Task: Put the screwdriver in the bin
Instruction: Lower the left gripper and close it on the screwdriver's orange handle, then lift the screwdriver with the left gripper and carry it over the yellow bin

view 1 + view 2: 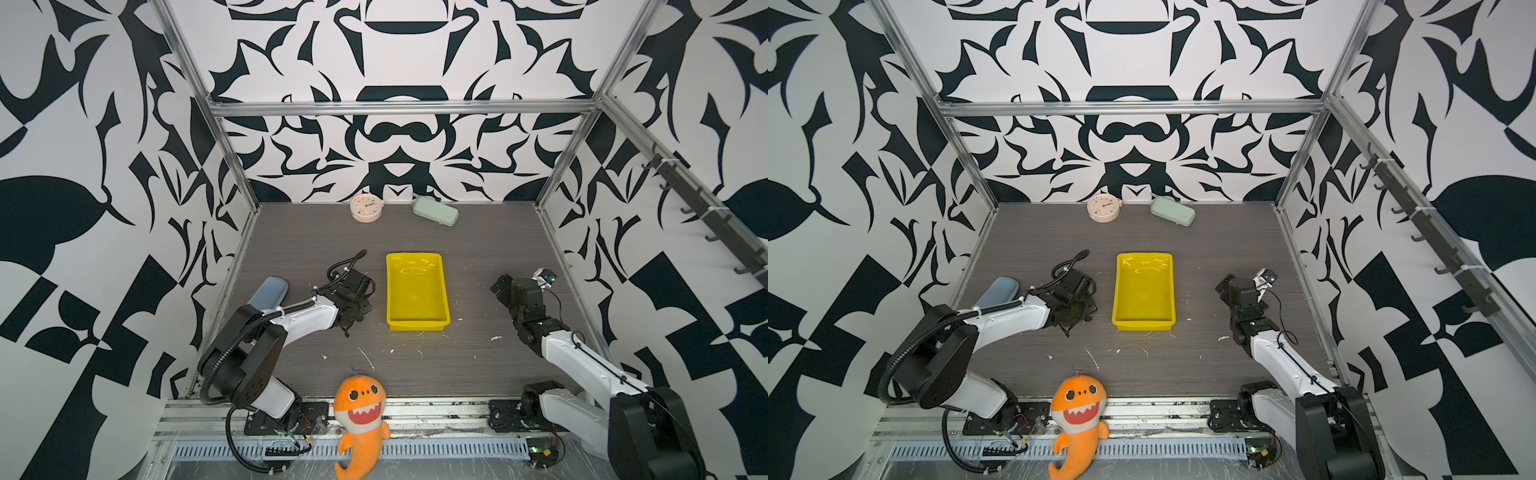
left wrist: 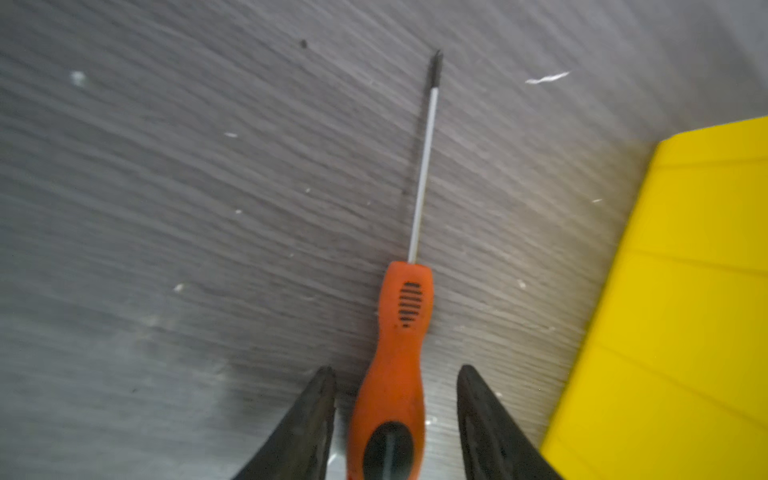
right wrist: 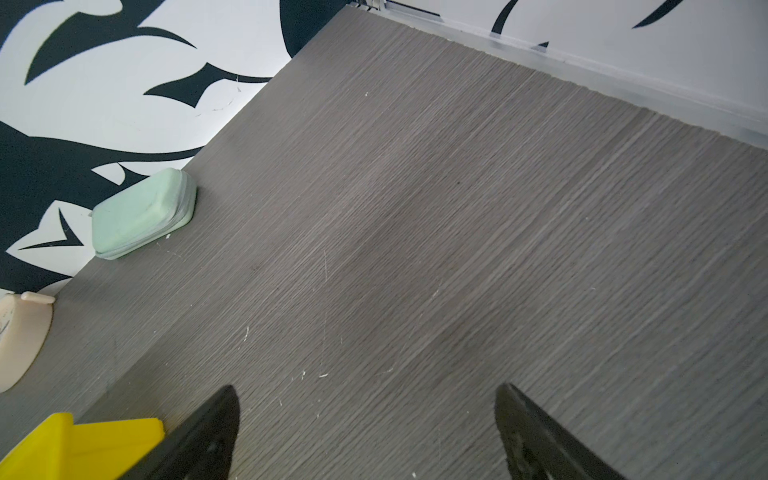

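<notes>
- The screwdriver (image 2: pixel 405 299) lies on the tabletop (image 2: pixel 166 208) just beside the bin (image 2: pixel 685 291); the left hand (image 2: pixel 397 370) straddles its handle, narrow, not yet gripping.
- An off-centre pinch could roll the rounded handle away.

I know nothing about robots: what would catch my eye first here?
Bold black-and-white patterned walls enclose the grey table. At its middle sits a bright yellow bin, empty, and an orange shark plush sits at the front rail. In the left wrist view, an orange-handled screwdriver lies on the table between the open jaws of the left end effector.
</notes>
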Tool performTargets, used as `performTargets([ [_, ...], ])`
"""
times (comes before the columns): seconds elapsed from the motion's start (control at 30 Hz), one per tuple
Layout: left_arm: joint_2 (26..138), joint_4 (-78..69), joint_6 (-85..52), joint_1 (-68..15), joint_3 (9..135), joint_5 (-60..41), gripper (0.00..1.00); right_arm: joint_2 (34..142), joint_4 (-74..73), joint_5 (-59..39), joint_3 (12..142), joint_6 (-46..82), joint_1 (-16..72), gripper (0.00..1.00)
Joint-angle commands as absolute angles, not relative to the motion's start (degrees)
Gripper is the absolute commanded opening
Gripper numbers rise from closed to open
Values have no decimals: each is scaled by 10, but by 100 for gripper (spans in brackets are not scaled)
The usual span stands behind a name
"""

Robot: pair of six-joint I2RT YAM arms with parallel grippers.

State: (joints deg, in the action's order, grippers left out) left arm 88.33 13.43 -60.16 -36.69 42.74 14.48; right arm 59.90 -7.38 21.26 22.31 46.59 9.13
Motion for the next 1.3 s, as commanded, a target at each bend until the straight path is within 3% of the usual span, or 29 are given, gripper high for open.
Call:
performTargets([
  [0.0,905,209,-592,-382,458,208,49,583,-76,226,230,464,92,99],
  [0.17,942,258,-591,-418,490,246,40,593,-79,239,226,478,92,98],
  [0.3,972,296,-608,-429,513,267,24,588,-73,234,229,470,92,98],
  [0.47,967,335,-610,-429,542,286,15,587,-66,239,232,473,92,98],
  [0.77,812,378,-596,-432,574,296,15,580,-80,243,220,477,93,98],
  [0.93,750,244,-584,-442,549,216,16,590,-83,244,223,482,92,97],
  [1.07,786,173,-592,-466,565,180,17,591,-92,241,220,478,92,97],
  [1.27,915,187,-551,-506,666,163,18,590,-104,240,215,475,93,97],
])
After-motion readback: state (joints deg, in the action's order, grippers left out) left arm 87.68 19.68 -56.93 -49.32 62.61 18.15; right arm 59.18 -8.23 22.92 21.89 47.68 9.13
